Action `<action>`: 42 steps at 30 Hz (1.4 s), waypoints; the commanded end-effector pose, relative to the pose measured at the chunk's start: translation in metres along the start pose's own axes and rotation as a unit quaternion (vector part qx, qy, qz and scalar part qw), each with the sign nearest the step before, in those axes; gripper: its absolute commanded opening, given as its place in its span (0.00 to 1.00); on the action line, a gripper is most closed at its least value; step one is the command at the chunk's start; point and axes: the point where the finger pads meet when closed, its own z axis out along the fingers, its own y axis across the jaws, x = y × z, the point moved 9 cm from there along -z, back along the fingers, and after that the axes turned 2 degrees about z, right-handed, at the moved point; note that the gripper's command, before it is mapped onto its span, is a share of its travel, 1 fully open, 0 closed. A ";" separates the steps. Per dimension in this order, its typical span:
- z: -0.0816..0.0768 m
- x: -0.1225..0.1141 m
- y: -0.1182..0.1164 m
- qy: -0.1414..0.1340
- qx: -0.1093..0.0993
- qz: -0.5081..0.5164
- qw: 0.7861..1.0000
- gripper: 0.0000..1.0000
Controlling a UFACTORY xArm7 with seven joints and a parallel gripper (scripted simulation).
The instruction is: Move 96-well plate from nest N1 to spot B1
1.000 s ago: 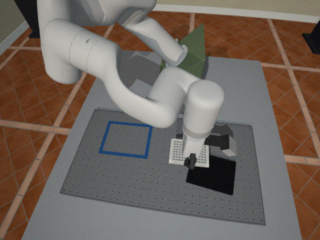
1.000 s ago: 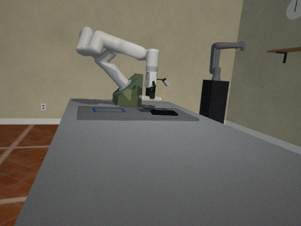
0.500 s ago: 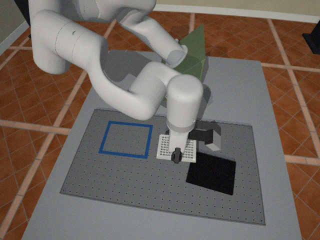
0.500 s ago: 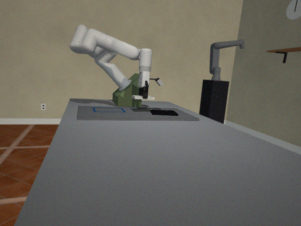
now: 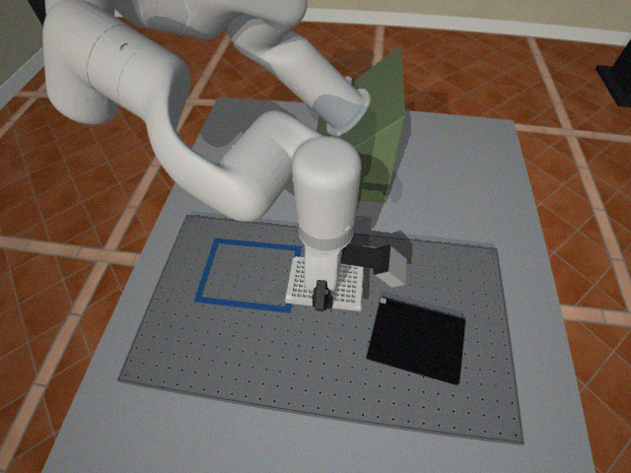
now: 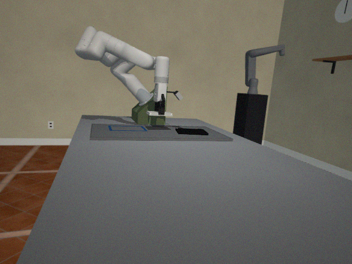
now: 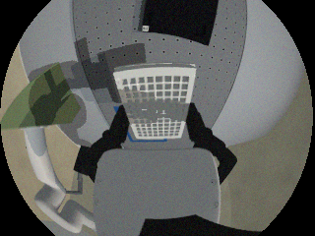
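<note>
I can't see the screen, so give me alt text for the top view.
A white arm's gripper holds a white well plate above the grey deck, beside the blue taped outline. The black nest lies to the right.

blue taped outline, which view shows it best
The top view: the whole blue taped outline shows on the deck, apart from its right side, hidden behind the 96-well plate held in the pincer. The exterior view gives only a flattened sliver. The wrist view shows just a bit of blue under the plate.
</note>
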 end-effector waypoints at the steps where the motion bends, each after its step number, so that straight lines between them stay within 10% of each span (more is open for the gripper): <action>1: -0.002 -0.020 -0.005 0.003 -0.003 0.000 1.000 0.00; 42: 0.003 -0.133 -0.034 0.002 -0.003 0.000 1.000 0.00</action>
